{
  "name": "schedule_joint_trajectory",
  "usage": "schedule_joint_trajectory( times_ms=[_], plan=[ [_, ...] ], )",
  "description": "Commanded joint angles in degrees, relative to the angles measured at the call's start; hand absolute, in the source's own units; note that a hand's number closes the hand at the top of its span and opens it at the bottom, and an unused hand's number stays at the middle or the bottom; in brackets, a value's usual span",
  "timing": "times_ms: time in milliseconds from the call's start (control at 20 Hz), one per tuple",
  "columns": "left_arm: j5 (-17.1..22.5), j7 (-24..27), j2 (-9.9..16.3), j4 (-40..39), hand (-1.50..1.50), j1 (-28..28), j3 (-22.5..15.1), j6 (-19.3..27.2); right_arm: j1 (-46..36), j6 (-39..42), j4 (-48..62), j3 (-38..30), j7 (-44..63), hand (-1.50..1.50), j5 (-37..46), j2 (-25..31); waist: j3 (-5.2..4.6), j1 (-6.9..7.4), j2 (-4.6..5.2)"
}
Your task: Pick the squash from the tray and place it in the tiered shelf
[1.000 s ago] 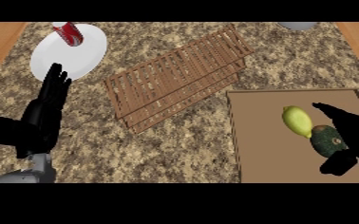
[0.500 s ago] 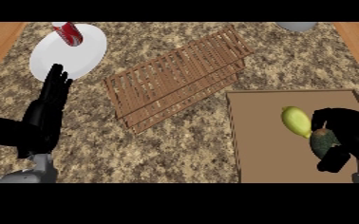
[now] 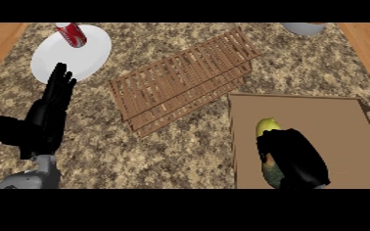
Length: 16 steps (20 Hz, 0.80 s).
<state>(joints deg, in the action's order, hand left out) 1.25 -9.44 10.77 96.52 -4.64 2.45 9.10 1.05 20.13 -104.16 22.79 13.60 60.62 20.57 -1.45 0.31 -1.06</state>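
my right hand is lying over the squash on the tray, fingers curling around it and hiding most of it; only its dark green side is showing. the squash is sitting near the tray's left edge. the shelf is lying flat on the counter, up and left of the tray. my left hand is resting open at the left, fingers up, just below a plate carrying a can.
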Motion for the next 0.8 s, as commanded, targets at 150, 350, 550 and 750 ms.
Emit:
schedule_joint_trajectory(
  times_ms=[150, 350, 550, 750],
  plan=[
    [-1.31, 1.27, -0.76, -0.26, 0.00, 0.91, -0.36, 0.97, 5.52, 5.53, -10.71, 21.35, 11.20, 1.50, 2.52, -17.28, 1.33, -0.61, 0.65],
    [-0.42, -0.22, -0.17, -0.18, 0.00, 0.28, 0.54, 0.50, 5.10, 0.78, -19.31, 26.37, 20.97, 1.50, -3.02, -20.28, 1.39, -0.29, 0.81],
    [2.01, -0.20, 1.77, -1.15, 0.00, -0.90, 3.48, -1.14, 4.86, -1.68, -29.62, 26.05, 26.50, 1.50, -4.60, -20.35, 1.32, -1.20, 0.66],
    [0.06, 2.57, -0.41, -1.43, 0.00, 1.97, 0.82, -0.59, -1.86, -1.38, -35.52, 24.57, 37.25, 1.50, -2.93, -20.38, 1.25, -0.59, 0.70]
  ],
)
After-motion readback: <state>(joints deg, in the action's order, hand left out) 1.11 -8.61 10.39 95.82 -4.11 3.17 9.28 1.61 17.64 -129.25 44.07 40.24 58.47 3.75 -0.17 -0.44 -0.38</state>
